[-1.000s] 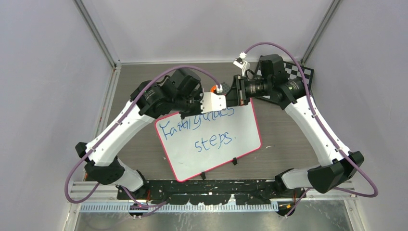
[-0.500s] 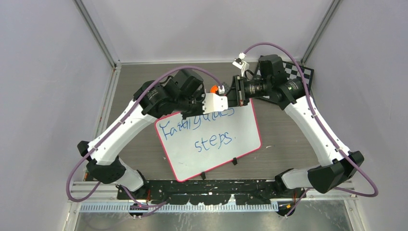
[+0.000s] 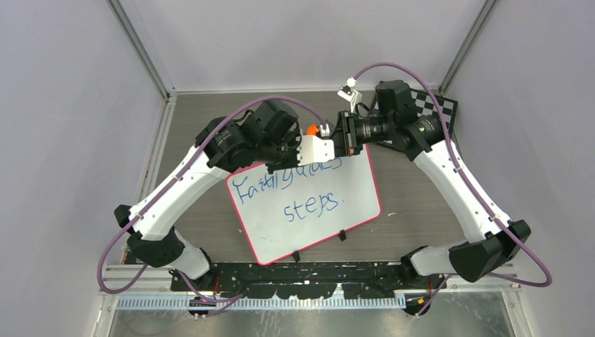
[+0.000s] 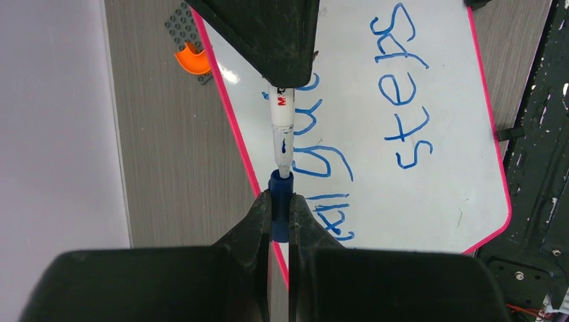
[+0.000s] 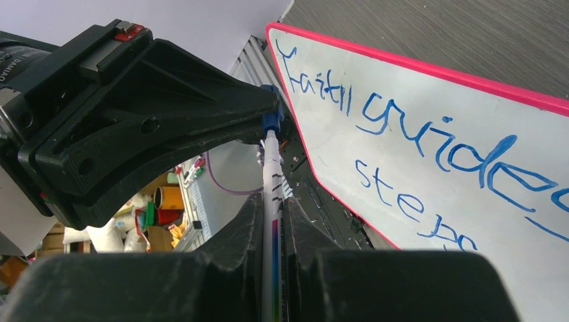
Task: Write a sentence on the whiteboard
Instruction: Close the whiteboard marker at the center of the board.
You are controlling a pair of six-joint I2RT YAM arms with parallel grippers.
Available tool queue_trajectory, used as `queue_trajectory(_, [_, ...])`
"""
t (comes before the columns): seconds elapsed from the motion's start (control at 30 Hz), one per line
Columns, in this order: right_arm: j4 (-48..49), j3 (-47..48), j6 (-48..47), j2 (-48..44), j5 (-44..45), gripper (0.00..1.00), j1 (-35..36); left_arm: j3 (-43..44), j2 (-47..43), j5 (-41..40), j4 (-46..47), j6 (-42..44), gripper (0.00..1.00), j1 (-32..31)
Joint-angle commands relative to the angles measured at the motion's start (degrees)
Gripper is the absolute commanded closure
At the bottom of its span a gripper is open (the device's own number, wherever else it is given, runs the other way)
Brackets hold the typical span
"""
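The whiteboard [image 3: 309,217] lies tilted on the table with the sentence [image 3: 288,184] in blue, two lines reading roughly "Faith guides steps." Above its far edge the two grippers meet tip to tip. My left gripper [image 4: 280,201] is shut on a blue marker cap [image 4: 280,213]. My right gripper [image 5: 272,204] is shut on the white marker [image 5: 271,176]. The marker's tapered end [image 4: 284,151] sits in the mouth of the cap. In the right wrist view the cap [image 5: 271,121] shows at the left gripper's fingertips [image 5: 258,100]. The writing also shows on the board [image 4: 436,80] below.
A black-and-white checkered board [image 3: 438,105] lies at the back right, partly under the right arm. An orange piece [image 4: 190,59] on a small grey studded plate [image 4: 180,21] sits just beyond the whiteboard's far edge. Grey walls enclose the table on three sides.
The left gripper has edged slightly right toward the right gripper, bringing cap and marker closer. The whiteboard and writing have not moved.
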Motion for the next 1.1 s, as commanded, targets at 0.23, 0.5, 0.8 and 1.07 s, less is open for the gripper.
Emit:
queue_trajectory(0.23, [3.0, 1.2, 0.3, -0.2, 1.5, 1.00, 2.3, 3.3, 1.5, 1.3, 2.2, -2.5, 1.00, -1.7])
queue_trajectory(0.5, [4.2, -0.4, 0.1, 0.5, 2.4, 1.00, 3.1, 4.1, 2.9, 1.5, 4.1, -4.6, 1.00, -3.1])
queue_trajectory(0.8, [3.6, -0.6, -0.9, 1.5, 3.3, 1.00, 5.2, 12.9, 7.5, 4.0, 1.3, -7.3, 1.00, -4.1])
queue_trajectory(1.07, [0.2, 1.4, -5.1, 2.4, 5.1, 1.00, 6.7, 13.6, 7.2, 8.7, 3.4, -7.7, 1.00, -4.9])
